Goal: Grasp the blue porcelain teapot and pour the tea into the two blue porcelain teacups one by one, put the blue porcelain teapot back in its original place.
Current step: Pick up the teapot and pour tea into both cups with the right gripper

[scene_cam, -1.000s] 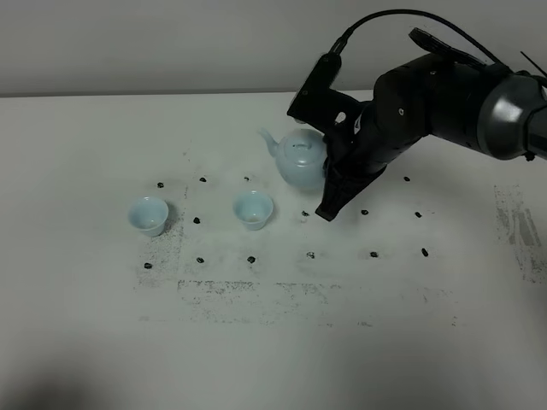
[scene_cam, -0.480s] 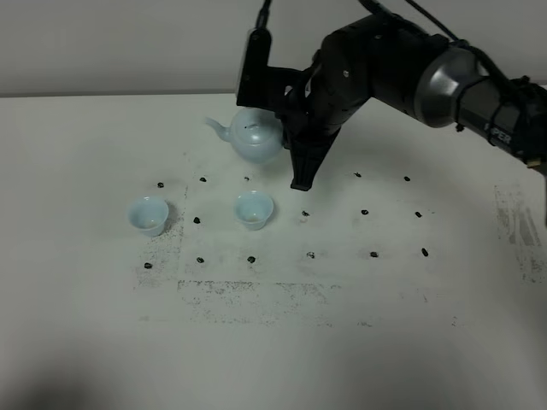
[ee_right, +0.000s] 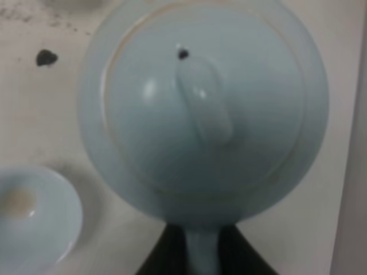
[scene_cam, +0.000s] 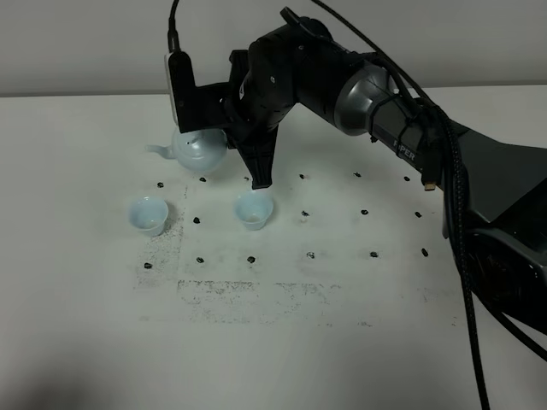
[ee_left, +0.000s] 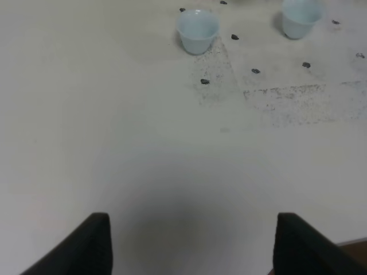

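Note:
The blue porcelain teapot (scene_cam: 198, 149) hangs above the table behind the two blue porcelain teacups, spout pointing left. My right gripper (scene_cam: 232, 143) is shut on its loop handle. In the right wrist view the teapot (ee_right: 203, 109) fills the frame, lid on, and its handle runs between my right gripper's (ee_right: 202, 256) dark fingers. The left teacup (scene_cam: 148, 214) and the right teacup (scene_cam: 254, 209) stand upright. One teacup (ee_right: 28, 215) beside the pot shows a faint brownish patch inside. My left gripper (ee_left: 192, 246) is open and empty, far from the teacups (ee_left: 197, 30) (ee_left: 300, 17).
Small black marks (scene_cam: 309, 254) dot the white table (scene_cam: 77, 325) in a grid around the cups. A worn speckled patch (scene_cam: 256, 295) lies in front of them. The right arm and its cables (scene_cam: 453, 205) stretch from the right across the middle.
The right arm has lifted the teapot from right of the right cup and carried it left, to behind and between the two cups. The cups have not moved.

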`<state>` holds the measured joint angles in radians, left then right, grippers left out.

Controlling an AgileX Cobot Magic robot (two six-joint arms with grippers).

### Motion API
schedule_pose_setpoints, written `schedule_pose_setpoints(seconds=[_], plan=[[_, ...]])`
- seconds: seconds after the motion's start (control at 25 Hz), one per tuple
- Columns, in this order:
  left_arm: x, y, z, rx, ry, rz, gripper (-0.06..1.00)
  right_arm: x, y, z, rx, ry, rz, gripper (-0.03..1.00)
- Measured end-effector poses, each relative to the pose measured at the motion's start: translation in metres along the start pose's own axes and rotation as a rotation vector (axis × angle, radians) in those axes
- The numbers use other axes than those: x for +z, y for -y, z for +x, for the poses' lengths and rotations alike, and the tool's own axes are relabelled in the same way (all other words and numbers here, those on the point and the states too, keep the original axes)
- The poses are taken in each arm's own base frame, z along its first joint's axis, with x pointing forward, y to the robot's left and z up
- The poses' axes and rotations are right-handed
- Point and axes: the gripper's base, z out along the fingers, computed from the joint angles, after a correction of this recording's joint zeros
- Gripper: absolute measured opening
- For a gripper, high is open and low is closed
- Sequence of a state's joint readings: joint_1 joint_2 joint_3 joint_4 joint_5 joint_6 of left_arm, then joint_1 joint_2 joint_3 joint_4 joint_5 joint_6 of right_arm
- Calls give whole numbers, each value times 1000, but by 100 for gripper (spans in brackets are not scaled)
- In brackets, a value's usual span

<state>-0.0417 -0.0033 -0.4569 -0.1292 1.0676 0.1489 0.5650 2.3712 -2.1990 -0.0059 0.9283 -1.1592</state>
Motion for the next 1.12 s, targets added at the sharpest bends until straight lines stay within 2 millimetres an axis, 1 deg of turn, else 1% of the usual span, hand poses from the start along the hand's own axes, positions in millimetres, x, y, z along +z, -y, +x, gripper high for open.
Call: schedule_pose_setpoints(seconds=[0.2,0.4,0.52,0.72,1.0,1.12], plan=[[0,0,0,0,0,0,61,4,-3,-4,-137,3,-3,8],[0,0,0,0,0,0,61,6,-3,-7,-200,-4,19,8],[0,0,0,0,0,0,61,13,-4,-8,-260,-38,39,8],[0,0,0,0,0,0,61,28,-10,-11,-307,-63,45,8],[0,0,0,0,0,0,61,29,-10,-23,-355,-68,112,8],[0,0,0,0,0,0,61,28,-9,-23,-372,-87,120,8]])
